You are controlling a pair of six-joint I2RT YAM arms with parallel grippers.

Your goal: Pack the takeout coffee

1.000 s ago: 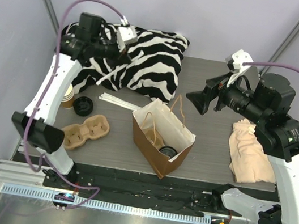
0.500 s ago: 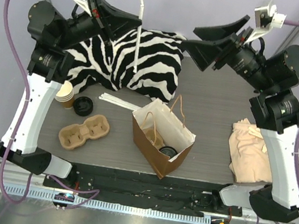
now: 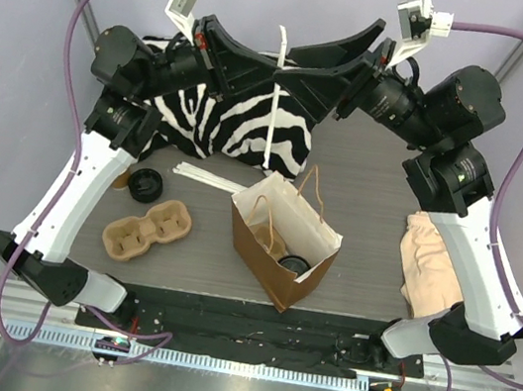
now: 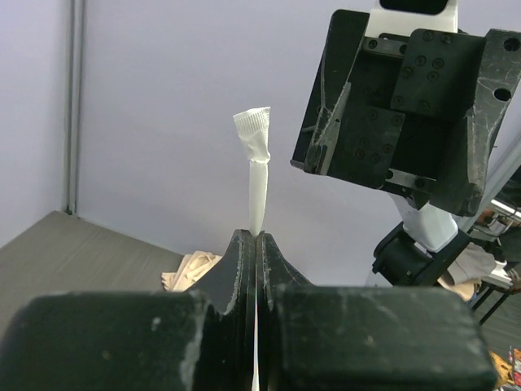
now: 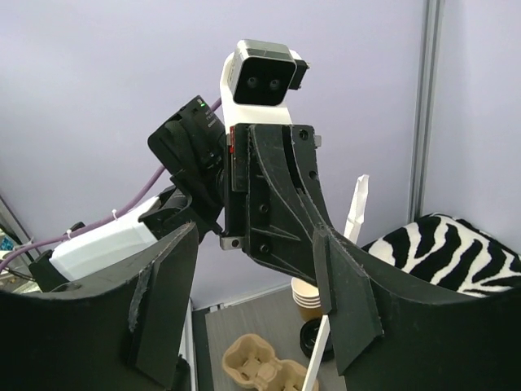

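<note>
Above the table (image 3: 375, 174), left hand (image 4: 255, 238) pinches a wrapped straw (image 4: 257, 163); right hand (image 5: 256, 234) gapes nearby.

A smooth brown kraft paper bag (image 3: 268, 247), white inside, stands on the matt grey wood-grain table (image 3: 382, 196). The black plastic lid of the takeout coffee (image 3: 294, 263) shows within it. Left is a rough moulded-pulp cup carrier (image 3: 148, 228), far a zebra-striped cloth cushion (image 3: 244, 122), right a soft beige cloth (image 3: 435, 270). The jaws of the left gripper (image 4: 256, 238) are scuffed matt black plastic, and the straw wrapper (image 4: 257, 171) between them is crimped white paper.
</note>
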